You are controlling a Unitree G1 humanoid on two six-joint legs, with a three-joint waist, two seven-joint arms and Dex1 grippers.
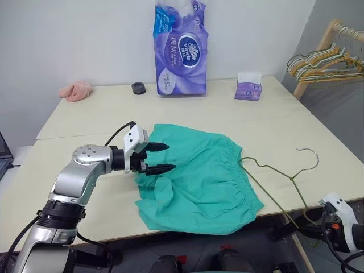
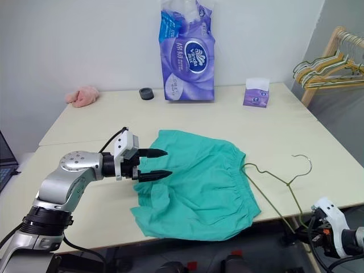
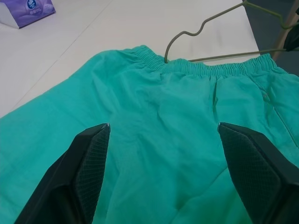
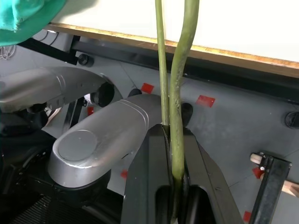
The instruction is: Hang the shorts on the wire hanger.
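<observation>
Under the shorts (image 1: 199, 179) part of the wire hanger (image 1: 284, 170) hides; right fingers (image 4: 174, 154) clench it, left fingers (image 1: 159, 157) spread.

Teal-green cloth shorts (image 1: 199, 177) lie flat and rumpled on the desk (image 1: 85, 114), gathered waistband toward the thin grey-green wire hanger (image 1: 278, 170), whose corner overhangs the desk's near edge.

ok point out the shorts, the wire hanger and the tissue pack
shorts (image 1: 196, 170), left eye view, middle of the cloth
wire hanger (image 1: 307, 151), left eye view, curved hook
tissue pack (image 1: 181, 48), left eye view, front of the purple wrapper
</observation>
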